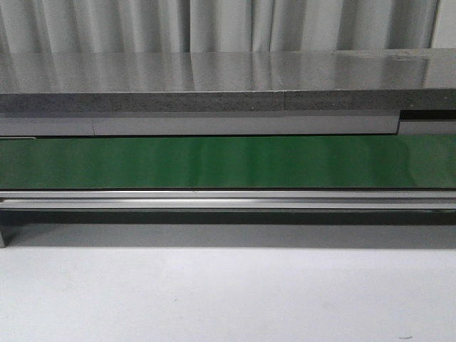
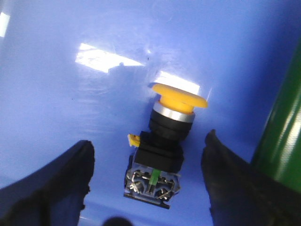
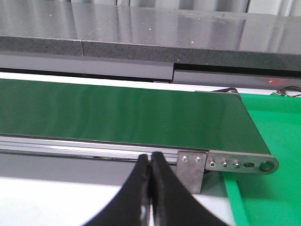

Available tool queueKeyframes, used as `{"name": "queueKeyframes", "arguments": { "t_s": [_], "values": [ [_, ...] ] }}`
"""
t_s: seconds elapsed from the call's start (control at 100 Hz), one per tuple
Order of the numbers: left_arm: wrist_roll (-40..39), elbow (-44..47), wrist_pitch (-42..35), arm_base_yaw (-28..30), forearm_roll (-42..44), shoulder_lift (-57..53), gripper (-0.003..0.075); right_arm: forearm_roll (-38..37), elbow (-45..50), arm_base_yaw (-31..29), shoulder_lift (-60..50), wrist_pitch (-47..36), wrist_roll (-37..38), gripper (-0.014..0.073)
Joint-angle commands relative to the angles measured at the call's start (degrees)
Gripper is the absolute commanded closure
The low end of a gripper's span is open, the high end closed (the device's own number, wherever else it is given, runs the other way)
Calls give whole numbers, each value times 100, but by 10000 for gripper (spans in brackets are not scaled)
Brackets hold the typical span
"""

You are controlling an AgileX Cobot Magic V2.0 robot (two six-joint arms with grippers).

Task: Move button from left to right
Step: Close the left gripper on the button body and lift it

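Nearest in the left wrist view, the left hand (image 2: 148, 179) is seen part open, with nothing held. One dark finger (image 2: 51, 188) is at about 8 o'clock and the other at about 4 o'clock. Between them, not touched by either, the button (image 2: 164, 141) is laid on a shiny blue surface (image 2: 70, 94). Its yellow cap is tipped toward 1 o'clock, and its black body with a small green mark is pointed toward 7 o'clock. A green edge (image 2: 284, 127) is seen at 3 o'clock.

In the right wrist view, the right hand (image 3: 150, 188) is shut tight, finger against finger, with nothing held. Past it, a long green belt (image 3: 117, 117) is stretched across, with a metal end piece (image 3: 235, 162) at 4 o'clock. A green mat (image 3: 273, 132) is seen beside the belt's end.

In the front view, a white desk (image 1: 228, 292) is seen near, then the belt, then a grey shelf (image 1: 214, 78), then pale curtains (image 1: 214, 25). No hand is seen there.
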Motion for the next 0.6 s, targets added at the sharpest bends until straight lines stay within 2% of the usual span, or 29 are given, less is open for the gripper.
{"name": "queueKeyframes", "arguments": {
  "t_s": [0.0, 0.59],
  "values": [
    [70, -176, -48, 10, -146, -123, 253, -61, 6, 3, -92, -443, 7, 661],
    [186, -176, 6, -24, -226, 428, 253, -61, 6, 3, -92, -443, 7, 661]
  ]
}}
